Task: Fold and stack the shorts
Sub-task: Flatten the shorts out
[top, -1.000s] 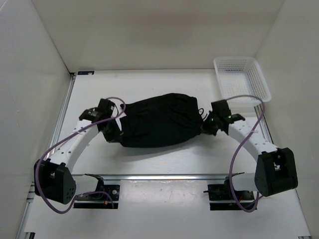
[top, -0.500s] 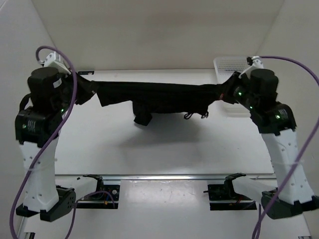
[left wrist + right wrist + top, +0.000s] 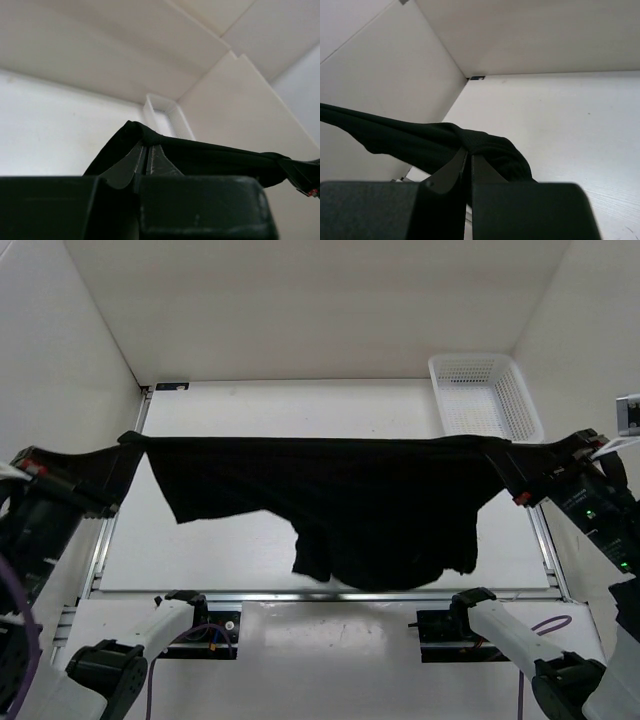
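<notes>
The black shorts (image 3: 330,500) hang spread out in the air, stretched taut along their top edge between my two grippers, high above the table. My left gripper (image 3: 122,444) is shut on the left end of that edge; in the left wrist view the gripper (image 3: 146,146) pinches the shorts (image 3: 210,157). My right gripper (image 3: 505,460) is shut on the right end; in the right wrist view the gripper (image 3: 469,151) pinches the shorts (image 3: 415,142). The legs dangle down toward the near edge of the table.
A white mesh basket (image 3: 484,395) stands at the back right corner of the table, also seen in the left wrist view (image 3: 165,117). White walls enclose the table (image 3: 290,405) on the left, back and right. A metal rail (image 3: 320,595) runs along the near edge.
Both arms have lifted the shorts from a bundle on the table, then moved up, apart and nearer the camera. The shorts have unfurled and now hang flat.
</notes>
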